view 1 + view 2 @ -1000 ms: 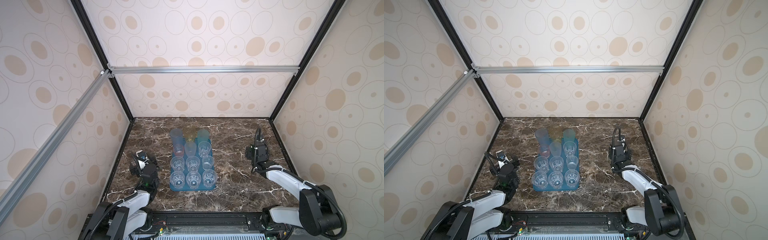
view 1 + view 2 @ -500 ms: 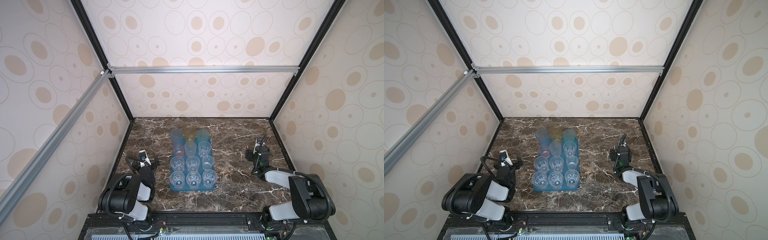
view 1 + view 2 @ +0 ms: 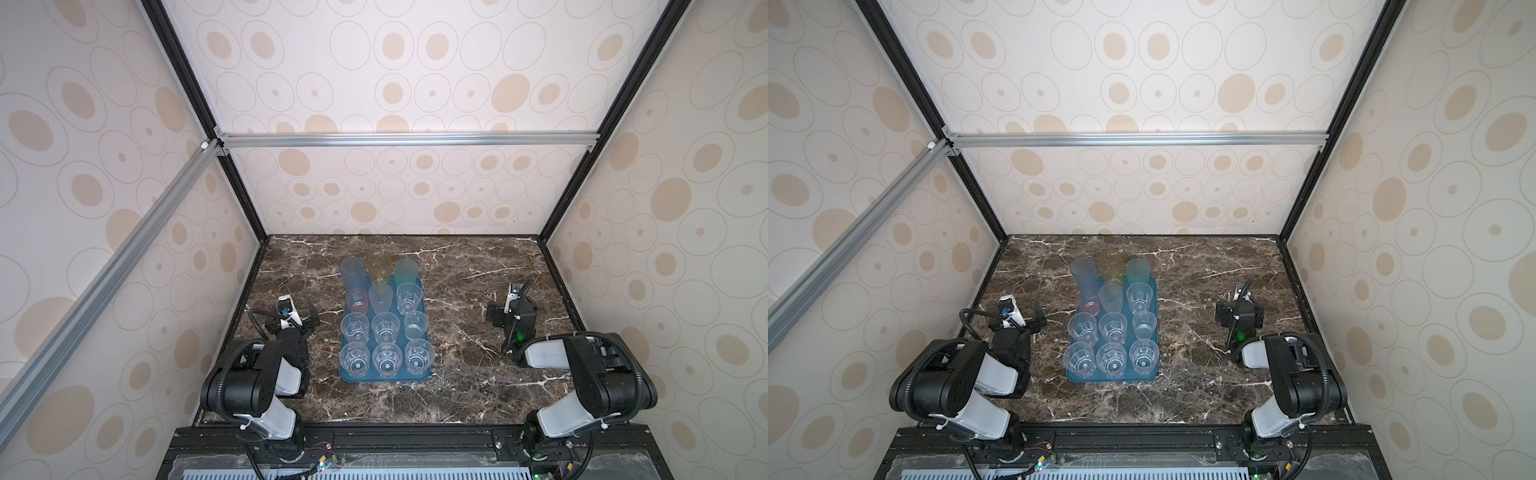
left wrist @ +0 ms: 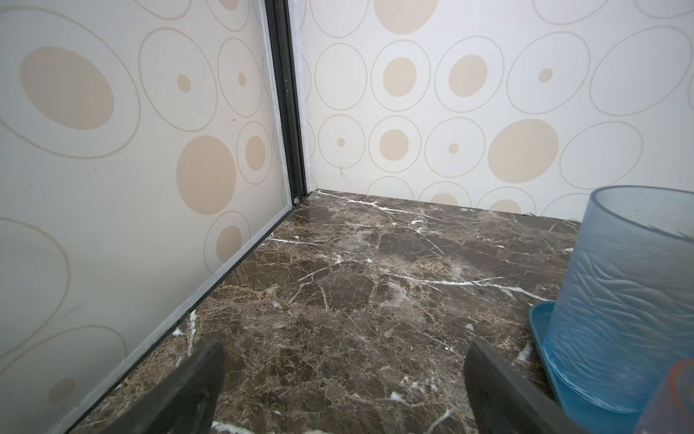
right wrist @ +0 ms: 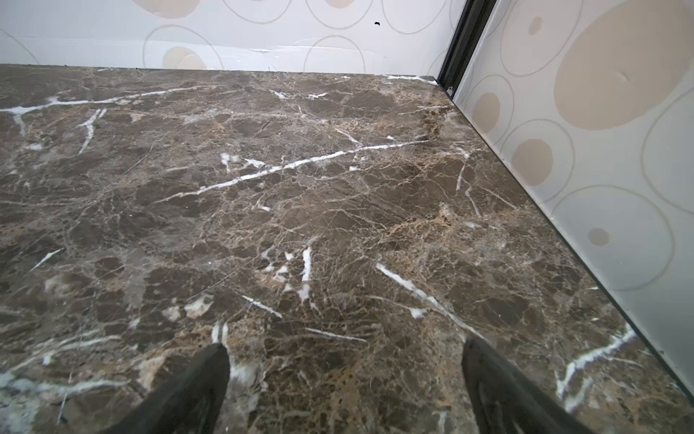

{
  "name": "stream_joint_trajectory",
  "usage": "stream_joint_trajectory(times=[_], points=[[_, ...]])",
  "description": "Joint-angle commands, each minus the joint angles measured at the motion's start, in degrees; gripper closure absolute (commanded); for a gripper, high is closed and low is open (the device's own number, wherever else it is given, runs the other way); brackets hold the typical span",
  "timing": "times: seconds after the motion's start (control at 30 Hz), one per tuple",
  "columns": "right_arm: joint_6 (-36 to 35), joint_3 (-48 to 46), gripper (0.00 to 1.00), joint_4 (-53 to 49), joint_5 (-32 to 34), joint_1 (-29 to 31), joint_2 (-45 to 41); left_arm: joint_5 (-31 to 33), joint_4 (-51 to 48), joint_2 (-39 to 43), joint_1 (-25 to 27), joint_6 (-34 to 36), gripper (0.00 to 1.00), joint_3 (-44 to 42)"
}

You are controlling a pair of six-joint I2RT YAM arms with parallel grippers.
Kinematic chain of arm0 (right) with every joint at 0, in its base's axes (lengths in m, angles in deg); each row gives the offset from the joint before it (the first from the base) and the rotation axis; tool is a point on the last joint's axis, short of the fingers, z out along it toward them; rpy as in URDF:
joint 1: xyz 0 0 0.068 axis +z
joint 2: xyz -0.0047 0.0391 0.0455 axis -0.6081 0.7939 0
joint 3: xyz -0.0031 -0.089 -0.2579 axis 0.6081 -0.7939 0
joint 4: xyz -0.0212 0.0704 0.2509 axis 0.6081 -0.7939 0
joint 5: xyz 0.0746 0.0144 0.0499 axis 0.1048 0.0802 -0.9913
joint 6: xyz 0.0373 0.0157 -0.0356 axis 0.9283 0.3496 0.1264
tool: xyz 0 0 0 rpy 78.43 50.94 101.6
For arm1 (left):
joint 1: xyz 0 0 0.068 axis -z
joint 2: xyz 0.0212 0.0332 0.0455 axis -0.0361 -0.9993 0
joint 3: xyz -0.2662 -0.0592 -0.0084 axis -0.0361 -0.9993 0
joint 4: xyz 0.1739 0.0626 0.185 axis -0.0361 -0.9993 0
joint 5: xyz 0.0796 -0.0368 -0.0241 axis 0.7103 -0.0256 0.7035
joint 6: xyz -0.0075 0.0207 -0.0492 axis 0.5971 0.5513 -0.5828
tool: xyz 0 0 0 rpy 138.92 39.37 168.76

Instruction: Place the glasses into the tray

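Observation:
The teal-blue tray (image 3: 386, 377) (image 3: 1108, 376) lies on the marble mid-table. Several glasses stand upright on it in rows. At the back are a frosted blue one (image 3: 352, 272), a yellow one (image 3: 379, 266) and a teal-green one (image 3: 406, 270). A pink one (image 3: 356, 300) stands in front of those, and clear faceted ones (image 3: 386, 357) fill the front rows. My left gripper (image 3: 291, 322) (image 4: 345, 360) is open and empty, left of the tray. In the left wrist view the blue glass (image 4: 619, 300) stands beside it on the tray's rim side (image 4: 540, 330). My right gripper (image 3: 511, 309) (image 5: 345, 360) is open over bare marble, right of the tray.
Patterned walls close in the marble top on three sides, with black corner posts (image 4: 289, 112) (image 5: 458, 41). Both arms sit folded near the front rail (image 3: 374, 436). Bare marble shows on either side of the tray.
Both elbows have moved forward from the front rail. The right gripper's jaws have spread wider. The glasses and the tray have not moved.

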Motion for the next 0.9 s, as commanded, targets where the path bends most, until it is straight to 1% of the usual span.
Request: stream_joint_trajectory(times=[0.0,0.07,0.87], points=[[-0.73,0.54,0.00,1.61,-0.06,-0.27,-0.68,-2.57,-3.48,-0.16,-0.36,0.99,0.01,3.55],[-0.73,0.61,0.00,1.62,-0.07,-0.27,-0.66,-3.79,-6.63,-0.05,-0.14,1.84,0.01,5.00],[-0.79,0.61,0.00,1.54,-0.09,-0.26,-0.53,-3.90,-6.25,-0.21,-0.13,1.94,0.01,4.88]])
